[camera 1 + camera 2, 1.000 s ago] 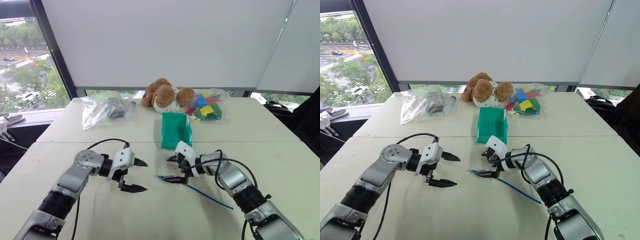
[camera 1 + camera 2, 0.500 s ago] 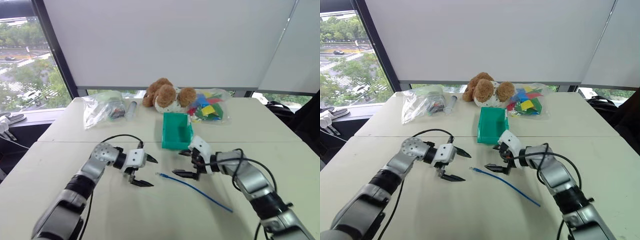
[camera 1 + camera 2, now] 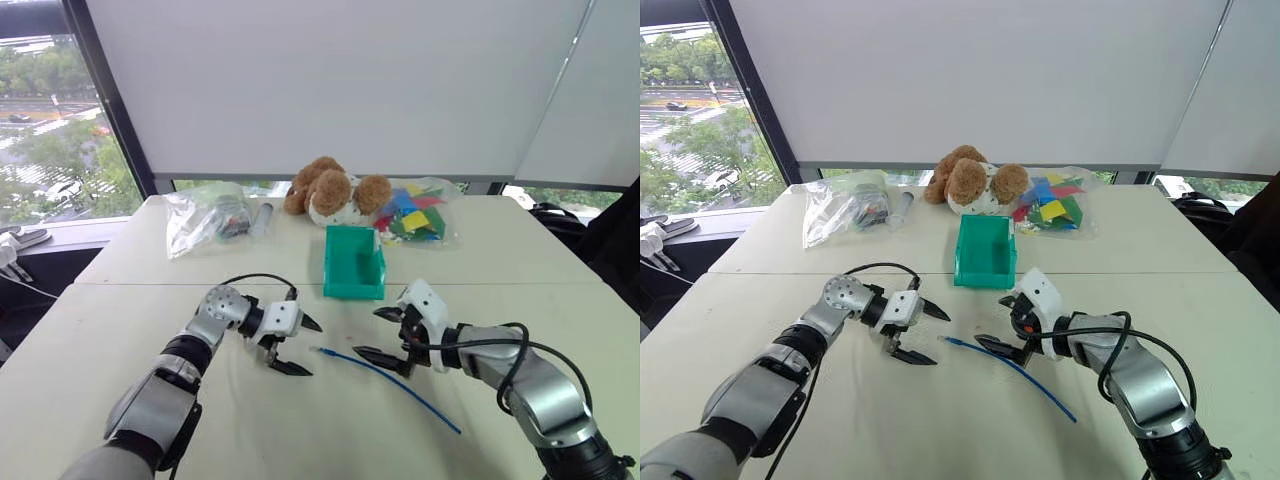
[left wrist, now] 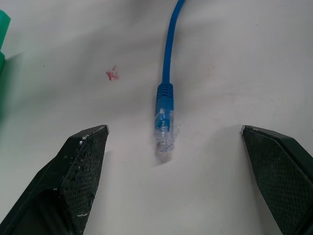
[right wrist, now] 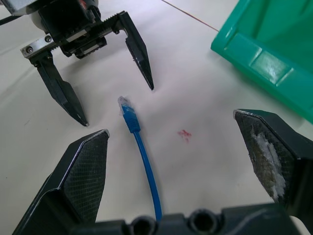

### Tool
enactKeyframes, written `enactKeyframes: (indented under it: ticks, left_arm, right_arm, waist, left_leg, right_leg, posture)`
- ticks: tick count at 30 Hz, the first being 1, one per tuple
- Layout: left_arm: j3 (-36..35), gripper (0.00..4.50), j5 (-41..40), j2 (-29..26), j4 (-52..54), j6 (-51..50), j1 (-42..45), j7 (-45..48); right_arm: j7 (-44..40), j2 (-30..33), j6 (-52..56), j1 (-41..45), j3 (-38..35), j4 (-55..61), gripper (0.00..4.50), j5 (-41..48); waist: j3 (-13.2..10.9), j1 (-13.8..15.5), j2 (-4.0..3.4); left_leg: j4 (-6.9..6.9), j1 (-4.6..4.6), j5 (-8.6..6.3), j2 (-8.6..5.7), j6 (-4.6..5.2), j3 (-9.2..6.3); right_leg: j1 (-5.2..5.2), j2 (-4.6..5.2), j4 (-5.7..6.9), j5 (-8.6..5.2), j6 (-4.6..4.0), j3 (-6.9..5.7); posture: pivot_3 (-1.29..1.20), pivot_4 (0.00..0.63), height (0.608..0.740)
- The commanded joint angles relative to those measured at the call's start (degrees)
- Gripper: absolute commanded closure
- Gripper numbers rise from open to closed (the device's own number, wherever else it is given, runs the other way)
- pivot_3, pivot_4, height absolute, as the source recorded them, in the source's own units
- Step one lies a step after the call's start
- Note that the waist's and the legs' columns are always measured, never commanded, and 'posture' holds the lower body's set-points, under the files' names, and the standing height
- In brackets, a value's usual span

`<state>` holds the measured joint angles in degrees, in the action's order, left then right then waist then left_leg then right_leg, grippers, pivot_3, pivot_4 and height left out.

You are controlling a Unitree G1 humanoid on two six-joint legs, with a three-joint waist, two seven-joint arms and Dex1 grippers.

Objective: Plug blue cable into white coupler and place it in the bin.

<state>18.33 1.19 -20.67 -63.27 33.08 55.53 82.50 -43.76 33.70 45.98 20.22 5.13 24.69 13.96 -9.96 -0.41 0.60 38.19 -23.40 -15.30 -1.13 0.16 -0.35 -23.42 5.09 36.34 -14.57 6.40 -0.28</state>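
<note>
I have the blue cable (image 3: 385, 375) lying loose on the white table (image 3: 300, 430), running from its clear plug (image 4: 164, 134) at the left end away to the near right; nothing grips it, so it lies flat as the table lets it. My left gripper (image 3: 297, 345) sits just to the left of the plug with its two black fingers spread wide, and in its wrist view the plug lies between the fingertips, apart from both; I judge that I have it lined up this way to close on the plug end, since that is the part that must go into the coupler. My right gripper (image 3: 388, 337) hangs over the cable a little way along from the plug, jaws likewise wide apart and holding nothing; from its wrist view the cable runs up between its fingers towards the left gripper, so either claw could take it.

The bin (image 3: 353, 262) stands just beyond the two grippers, near the middle of the table, with its lower front towards me, which I take as the handy side for dropping the joined piece in; it looks empty from here. I cannot make out the white coupler anywhere on the table, and I will not guess at it. A small red mark (image 4: 112, 74) shows on the tabletop near the plug. Further off, against the window, sit a stuffed toy (image 3: 330, 190) and two clear bags (image 3: 205, 218) of odds and ends, well apart from the work.
</note>
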Motion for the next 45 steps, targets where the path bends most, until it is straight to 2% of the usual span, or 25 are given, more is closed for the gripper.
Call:
enactKeyframes:
  ticks: [1,4,10,11,15,19,22,29,37,45]
  left_arm:
    - [-0.62,0.26,1.51,0.95,-2.21,-0.11,1.27,-0.28]
    - [-0.74,1.24,2.04,1.43,-3.27,-0.08,1.68,-0.55]
    - [-0.46,4.29,3.79,1.96,-4.8,-1.3,2.37,-1.03]
    - [-0.25,4.4,4.23,1.85,-4.95,-1.83,2.48,-1.17]
    - [-3.17,4.4,0.54,1.9,-4.12,-10.12,3.86,2.67]
    - [-8.34,4.4,-5.93,1.97,0.42,-25.8,4.97,8.36]
    - [-11.82,4.4,-12.71,1.53,9.27,-42.5,4.13,9.99]
    - [-15.85,4.4,-23.36,0.47,34.29,-66.95,-2.49,5.48]
    - [-16.1,4.4,-29.32,-0.88,48.48,-76.12,-8.5,-0.32]
    - [-15.41,4.4,-30.83,-2.02,50.36,-76.84,-9.91,-2.37]
  right_arm:
    - [1.31,0.23,0.23,0.26,-1.17,2.85,0.02,1.24]
    - [1.91,0.4,0.48,0.33,-0.78,3.15,0.0,1.68]
    - [2.49,0.76,1.01,0.33,-0.27,3.79,0.0,2.2]
    - [2.58,0.85,1.17,0.28,-0.24,4.03,0.0,2.32]
    - [2.97,1.23,3.53,-0.82,-1.39,7.73,0.0,4.54]
    - [4.3,-1.41,10.02,-2.53,-7.42,15.28,0.0,13.33]
    - [7.26,-5.82,17.4,-4.02,-14.47,21.36,0.0,23.88]
    - [15.83,-12.65,23.13,-5.52,-19.09,21.08,0.0,33.44]
    - [24.57,-20.52,21.08,-0.97,-19.44,12.38,0.0,36.06]
    - [26.81,-20.75,19.39,0.63,-18.81,10.06,0.0,39.76]
  waist:
    - [0.0,0.07,0.0]
    - [0.0,0.25,0.0]
    - [0.0,0.65,0.0]
    - [0.0,0.66,0.0]
    - [0.01,0.62,0.01]
    - [-0.01,0.64,0.02]
    - [-0.03,0.66,0.05]
    - [-0.02,0.62,0.03]
    - [0.0,-0.24,-0.01]
    - [0.0,-0.23,-0.02]
  left_leg:
    - [0.01,0.0,0.0,0.0,0.0,-0.01]
    - [0.02,0.01,0.0,0.0,0.0,-0.01]
    - [0.03,0.01,0.0,-0.01,0.0,-0.01]
    - [0.03,0.01,0.0,0.0,0.0,-0.01]
    - [0.03,0.01,0.0,0.0,0.0,-0.01]
    - [0.02,-0.03,-0.01,0.02,0.01,-0.04]
    - [0.02,-0.07,-0.01,0.14,0.02,-0.11]
    - [0.01,-0.04,-0.01,0.17,0.01,-0.15]
    - [0.01,0.0,0.0,0.15,0.0,-0.15]
    - [-0.03,0.0,0.0,0.14,0.0,-0.14]
  right_leg:
    - [0.01,0.0,0.0,0.0,0.01,0.0]
    - [0.03,0.0,0.0,0.01,0.02,0.0]
    - [0.03,0.0,0.0,0.02,0.03,0.0]
    - [0.03,-0.01,0.0,0.02,0.03,0.0]
    - [0.02,-0.02,0.0,0.02,0.03,0.0]
    - [-0.01,-0.05,0.0,0.02,0.03,-0.01]
    - [-0.01,-0.05,0.0,0.02,0.03,-0.02]
    - [0.02,-0.03,0.0,0.02,0.03,0.02]
    - [-0.01,-0.04,0.08,0.02,0.03,0.05]
    - [-0.02,-0.04,0.07,0.01,0.02,0.05]
  posture:
    - [0.0,0.15,0.74]
    - [0.0,0.15,0.74]
    - [0.0,0.15,0.74]
    - [0.0,0.15,0.74]
    - [0.0,0.15,0.74]
    - [0.0,0.15,0.74]
    - [0.0,0.15,0.74]
    - [0.0,0.15,0.74]
    - [0.0,0.15,0.74]
    - [0.0,0.15,0.74]
